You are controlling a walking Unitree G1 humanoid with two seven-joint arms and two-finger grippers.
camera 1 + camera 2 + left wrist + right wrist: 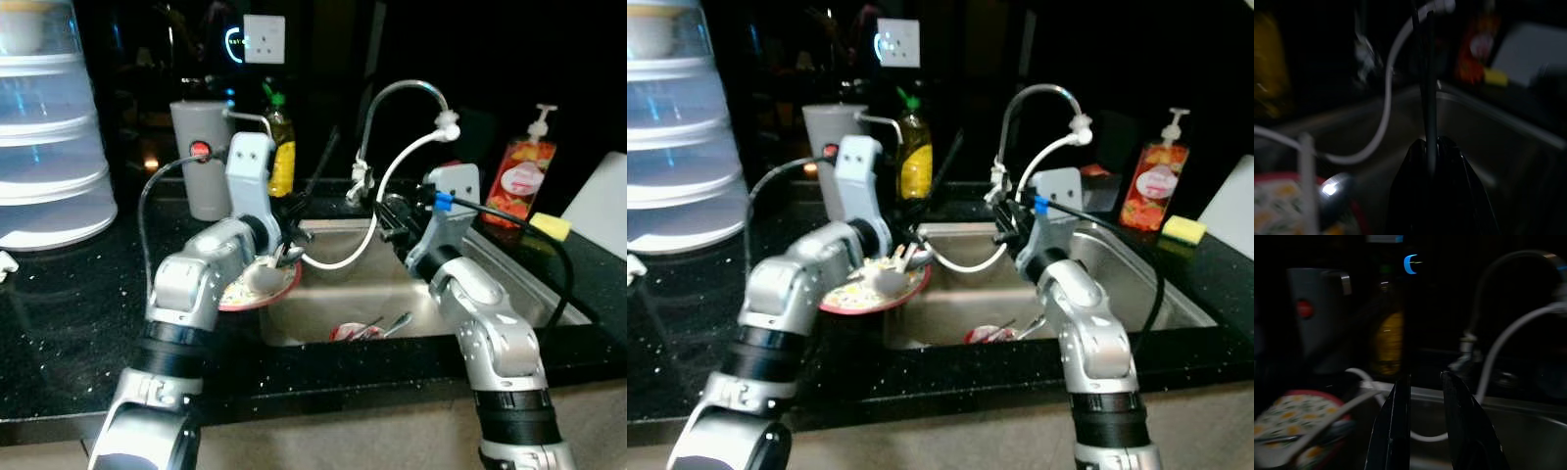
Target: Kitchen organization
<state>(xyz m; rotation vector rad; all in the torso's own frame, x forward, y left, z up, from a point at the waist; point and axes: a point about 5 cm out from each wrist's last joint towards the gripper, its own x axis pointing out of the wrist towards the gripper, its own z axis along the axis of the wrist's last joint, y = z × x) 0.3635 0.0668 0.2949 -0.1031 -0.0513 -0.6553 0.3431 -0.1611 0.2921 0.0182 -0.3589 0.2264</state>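
Note:
My left gripper [287, 252] hovers over the sink's left edge, shut on a pair of thin dark chopsticks [318, 171] that slant up toward the back wall. In the left wrist view the chopsticks rise from between the closed fingers. Right under it a red-rimmed floral plate [284, 291] holds a metal spoon [1332, 188]. Over the back of the sink [509, 284], by the tap, my right gripper [392, 220] is open, a narrow gap between its fingers [1400, 401] and nothing in it.
A curved tap [402, 93] with a white hose [372, 225] arches over the basin. A red dish and cutlery [355, 331] lie in the sink. Behind are a grey jug [201, 157], a yellow bottle [281, 147], a soap pump [519, 181] and a sponge [551, 225]. Stacked clear containers [44, 127] stand far left.

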